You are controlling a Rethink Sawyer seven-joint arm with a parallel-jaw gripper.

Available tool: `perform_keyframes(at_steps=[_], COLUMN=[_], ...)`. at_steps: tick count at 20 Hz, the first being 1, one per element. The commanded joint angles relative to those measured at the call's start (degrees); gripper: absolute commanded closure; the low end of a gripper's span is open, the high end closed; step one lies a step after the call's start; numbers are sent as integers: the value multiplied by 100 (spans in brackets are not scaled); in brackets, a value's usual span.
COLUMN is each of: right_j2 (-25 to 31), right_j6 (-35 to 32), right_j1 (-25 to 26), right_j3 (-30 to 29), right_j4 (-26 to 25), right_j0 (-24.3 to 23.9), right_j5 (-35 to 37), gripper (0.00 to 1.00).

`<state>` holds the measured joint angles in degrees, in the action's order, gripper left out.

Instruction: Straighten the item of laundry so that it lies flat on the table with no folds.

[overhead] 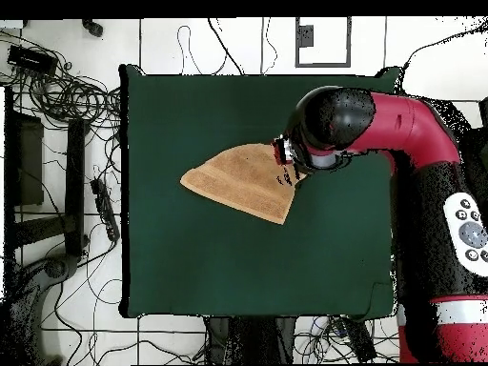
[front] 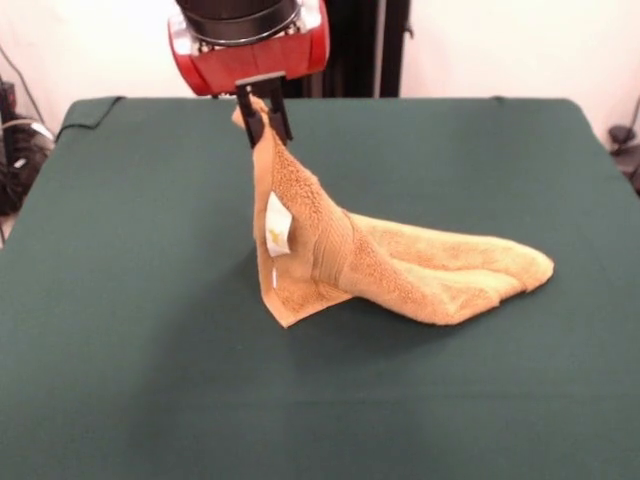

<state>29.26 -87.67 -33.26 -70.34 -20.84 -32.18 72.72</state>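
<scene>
We see the pincer (front: 262,118) clamped on one corner of the towel (front: 400,265), lifting it above the middle of the tabletop (front: 120,300). The rest trails doubled over itself on the cloth, so we judge the flattening barely begun: folds remain.

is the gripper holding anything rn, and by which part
Yes: the gripper is shut on the orange-tan towel, pinching one corner lifted above the table; the rest trails on the cloth.
</scene>
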Motion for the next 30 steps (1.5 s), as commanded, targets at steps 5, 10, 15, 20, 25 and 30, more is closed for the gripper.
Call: perform_keyframes(at_steps=[5, 10, 15, 20, 25, 30], right_j2=[406, 404, 427, 431, 432, 354], right_j6=[1327, 1073, 804, 635, 460, 82], right_j1=[-735, -1181, -1550, -1816, -1821, -1874], right_j3=[-985, -1642, -2258, -2782, -3138, -3573], right_j4=[38, 172, 317, 448, 454, 402], right_j0=[-142, -273, -411, -497, -534, -459], right_j5=[238, -75, -383, -690, -1198, -1958], gripper=[100, 100, 100, 100, 100, 100])
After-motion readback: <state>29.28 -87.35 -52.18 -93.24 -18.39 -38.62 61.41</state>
